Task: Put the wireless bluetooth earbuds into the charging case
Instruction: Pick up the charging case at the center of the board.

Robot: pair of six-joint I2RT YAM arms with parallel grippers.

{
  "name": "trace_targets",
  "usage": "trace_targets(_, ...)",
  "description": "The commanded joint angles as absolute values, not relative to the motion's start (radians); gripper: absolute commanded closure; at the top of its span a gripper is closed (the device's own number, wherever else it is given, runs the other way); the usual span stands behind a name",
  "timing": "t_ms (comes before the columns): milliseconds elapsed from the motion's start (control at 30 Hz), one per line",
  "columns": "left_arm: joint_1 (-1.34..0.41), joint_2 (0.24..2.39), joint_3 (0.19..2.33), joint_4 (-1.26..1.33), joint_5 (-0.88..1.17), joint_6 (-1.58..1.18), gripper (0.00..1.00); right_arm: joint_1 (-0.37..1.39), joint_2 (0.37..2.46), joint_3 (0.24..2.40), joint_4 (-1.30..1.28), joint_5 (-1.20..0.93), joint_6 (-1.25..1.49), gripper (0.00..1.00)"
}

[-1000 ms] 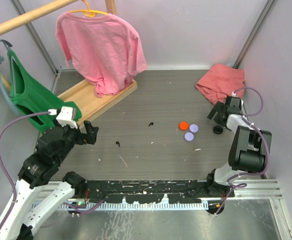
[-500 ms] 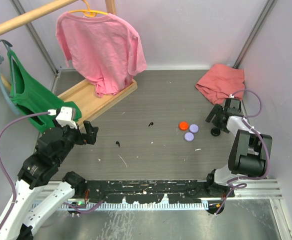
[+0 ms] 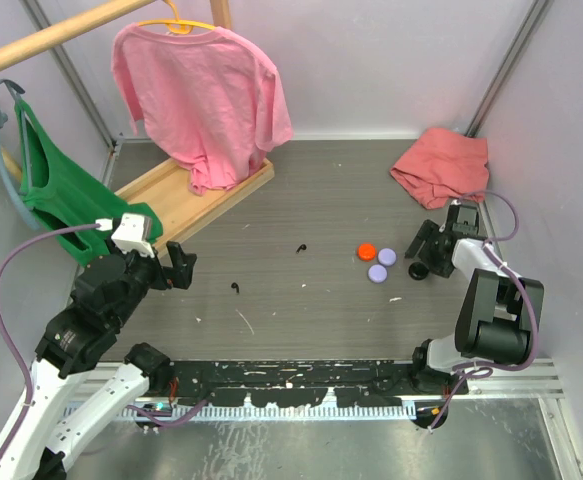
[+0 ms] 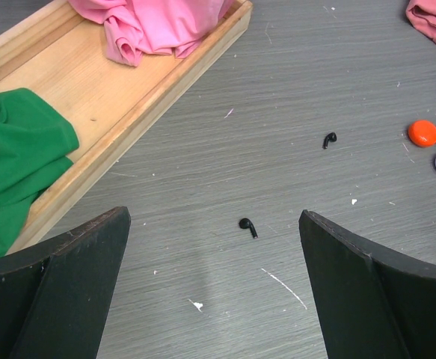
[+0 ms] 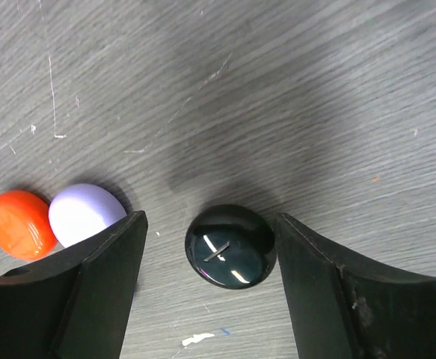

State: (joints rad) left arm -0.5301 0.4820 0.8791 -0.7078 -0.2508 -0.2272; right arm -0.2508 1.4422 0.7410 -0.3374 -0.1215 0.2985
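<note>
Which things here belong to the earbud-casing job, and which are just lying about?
Job: far black earbud, near black earbud, black round case, orange case, lilac cases.
Lying about: pink shirt, green garment, red cloth, wooden tray.

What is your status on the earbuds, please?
Left gripper open, empty, above the table. Right gripper open, straddling the black case, not gripping. Black earbud and second black earbud loose on the table. Lilac case close beside one right finger.
</note>
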Motion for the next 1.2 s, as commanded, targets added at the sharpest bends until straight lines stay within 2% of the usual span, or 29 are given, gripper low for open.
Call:
trace_targets(0, -0.533, 0.483, 0.879, -0.667, -0.261, -0.227, 0.02, -0.239, 1.391, 0.729, -0.367, -0.154, 0.304, 0.26)
trace_targets(400, -0.534, 0.483, 0.877, -0.666, -0.261, -0.227, 0.02, -0.148, 1.387, 0.714, -0.393, -0.032, 0.291, 0.26)
trace_targets(600, -0.534, 0.482, 0.876, -0.666, -0.261, -0.228, 0.02, -0.122, 1.392, 0.713, -0.391, 0.039, 0.294, 0.30)
trace_targets(1167, -0.534, 0.485, 0.873, -0.664, -0.266, -0.227, 0.02, -0.086, 1.446, 0.727, -0.396, 0.064, 0.299, 0.42)
